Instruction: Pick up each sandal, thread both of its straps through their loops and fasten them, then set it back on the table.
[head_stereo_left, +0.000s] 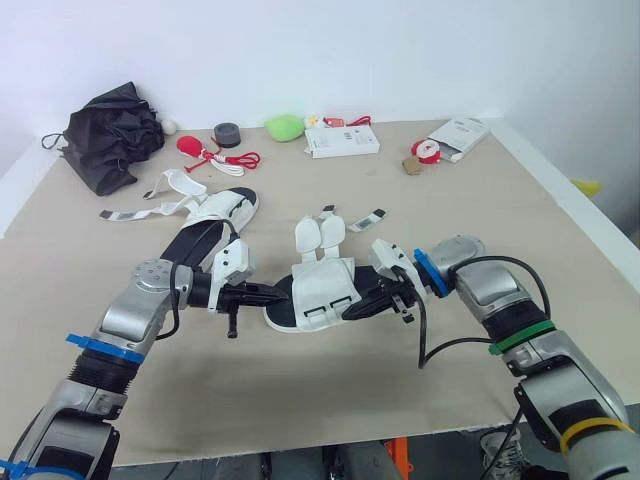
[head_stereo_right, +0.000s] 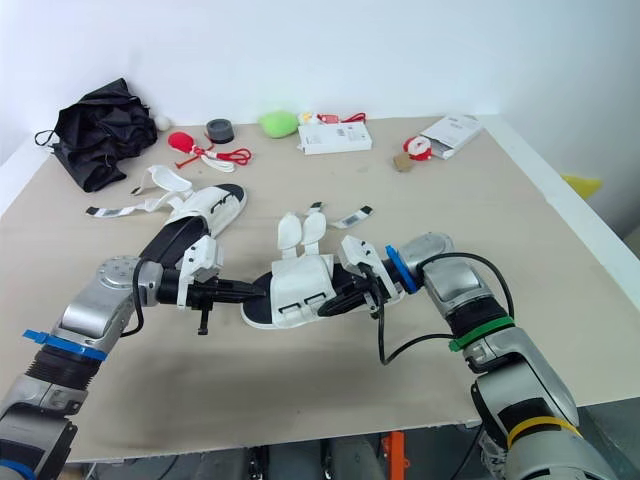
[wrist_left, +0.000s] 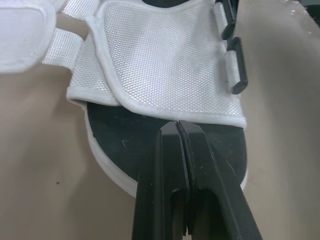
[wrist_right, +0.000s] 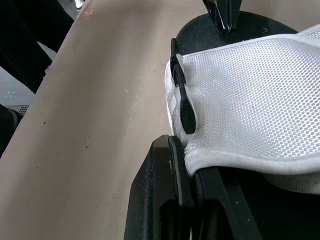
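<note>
A sandal (head_stereo_left: 318, 283) with a white mesh upper and black sole lies at the table's middle, its two strap flaps (head_stereo_left: 320, 235) open and pointing away from me. My left gripper (head_stereo_left: 276, 293) is shut, its tips (wrist_left: 178, 124) touching the mesh border over the sole (wrist_left: 130, 145) at one end. From the opposite side, my right gripper (head_stereo_left: 366, 301) is shut on the edge of the mesh upper (wrist_right: 250, 90), beside the black strap loops (wrist_right: 186, 112). A second sandal (head_stereo_left: 213, 226) lies behind to the left, its straps (head_stereo_left: 165, 198) loose.
At the back of the table (head_stereo_left: 300, 400) sit a black bag (head_stereo_left: 112, 135), a red item with cord (head_stereo_left: 205, 150), a tape roll (head_stereo_left: 227, 133), a green lump (head_stereo_left: 285, 126), a white box (head_stereo_left: 341, 140) and an open white packet (head_stereo_left: 458, 137).
</note>
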